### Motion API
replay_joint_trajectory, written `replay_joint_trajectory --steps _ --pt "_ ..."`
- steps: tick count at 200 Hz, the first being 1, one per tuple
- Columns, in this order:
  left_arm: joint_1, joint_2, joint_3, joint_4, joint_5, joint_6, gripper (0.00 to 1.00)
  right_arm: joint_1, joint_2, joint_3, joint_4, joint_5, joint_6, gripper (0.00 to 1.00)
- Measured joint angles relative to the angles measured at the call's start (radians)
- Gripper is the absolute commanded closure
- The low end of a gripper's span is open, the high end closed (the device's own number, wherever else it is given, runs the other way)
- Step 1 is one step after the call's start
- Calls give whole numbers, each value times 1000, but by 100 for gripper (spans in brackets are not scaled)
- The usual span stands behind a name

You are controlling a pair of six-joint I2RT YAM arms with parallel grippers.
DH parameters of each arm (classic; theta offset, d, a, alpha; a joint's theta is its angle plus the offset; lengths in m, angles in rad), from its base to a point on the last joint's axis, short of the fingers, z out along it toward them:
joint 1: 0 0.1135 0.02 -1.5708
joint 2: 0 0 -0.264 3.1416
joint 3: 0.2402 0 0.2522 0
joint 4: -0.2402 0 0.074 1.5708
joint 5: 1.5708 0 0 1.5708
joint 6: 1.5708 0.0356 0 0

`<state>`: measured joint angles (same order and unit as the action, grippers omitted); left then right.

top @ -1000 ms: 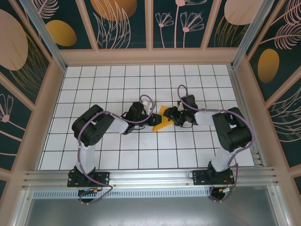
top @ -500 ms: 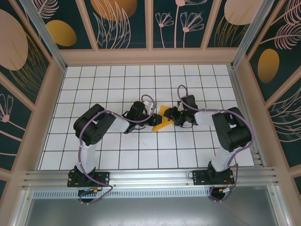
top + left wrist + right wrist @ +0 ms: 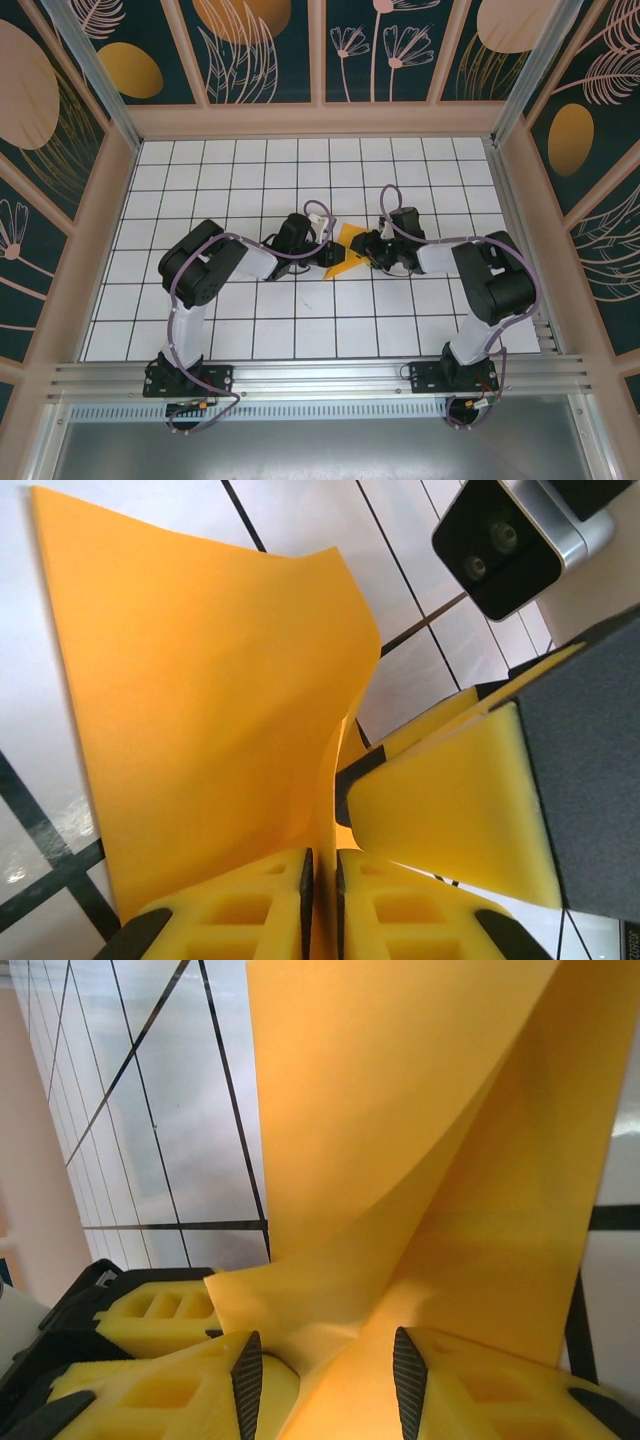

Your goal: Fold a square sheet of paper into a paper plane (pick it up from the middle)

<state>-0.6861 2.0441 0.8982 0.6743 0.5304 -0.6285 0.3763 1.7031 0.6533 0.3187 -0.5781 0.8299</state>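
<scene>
Mid-counter, the part-folded square sheet of paper stands lifted between my two arms. The left gripper pinches its lower edge, jaws pressed together. The right gripper straddles a fold, jaws spread. To my eye the crease needs a slow, square close without tugging.

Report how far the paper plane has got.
Done: the paper is creased and part-folded, standing up off the table. In hand: left fingers pinch its edge, right fingers straddle a fold, not closed. Left: the remaining folds; no pointed dart yet.
</scene>
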Motion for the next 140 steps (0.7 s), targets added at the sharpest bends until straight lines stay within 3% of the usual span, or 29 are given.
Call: replay_joint_trajectory --steps 140 --pt "0 1 -31 119 18 -160 87 -27 -47 -38 53 -27 14 52"
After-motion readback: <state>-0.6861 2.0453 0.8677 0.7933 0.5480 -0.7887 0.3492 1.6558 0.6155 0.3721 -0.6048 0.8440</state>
